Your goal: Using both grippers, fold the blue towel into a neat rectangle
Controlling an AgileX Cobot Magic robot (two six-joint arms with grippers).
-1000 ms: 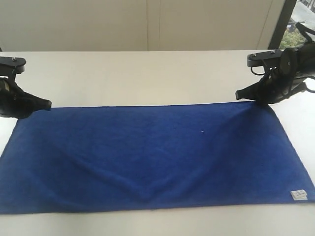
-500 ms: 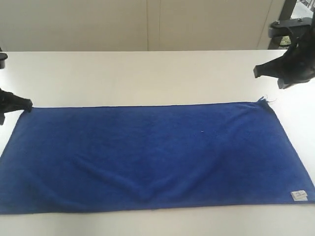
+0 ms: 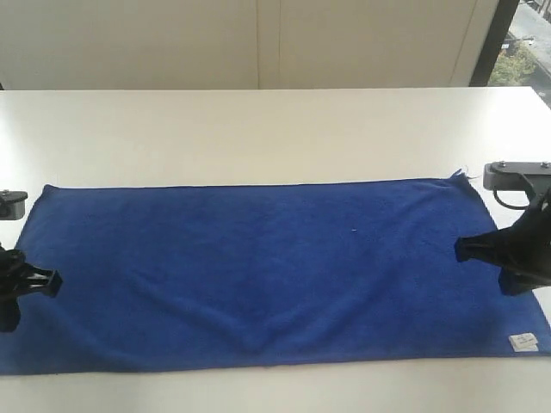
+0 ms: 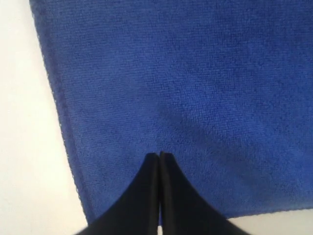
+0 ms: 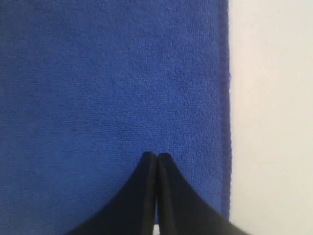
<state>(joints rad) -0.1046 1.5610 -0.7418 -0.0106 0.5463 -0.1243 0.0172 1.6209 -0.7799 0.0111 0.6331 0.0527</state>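
The blue towel [image 3: 267,271] lies spread flat and long across the white table [image 3: 258,129], with a small white label [image 3: 523,342] at its near right corner and frayed threads at the far right corner. My left gripper [image 3: 53,282] hovers over the towel's left short edge, jaws shut and empty; the left wrist view has its tips [image 4: 160,155] above the blue towel [image 4: 186,78] close to an edge. My right gripper [image 3: 461,249] sits over the right end, also shut on nothing; its tips [image 5: 156,156] point across the blue towel [image 5: 107,73] beside the hem.
The white table extends beyond the towel on the far side, with a narrow strip in front. A pale wall [image 3: 258,43] runs behind, and a dark window frame [image 3: 493,39] stands at the far right.
Both grippers have left the towel's far corners and come toward the near side along its short edges. The towel stays flat.
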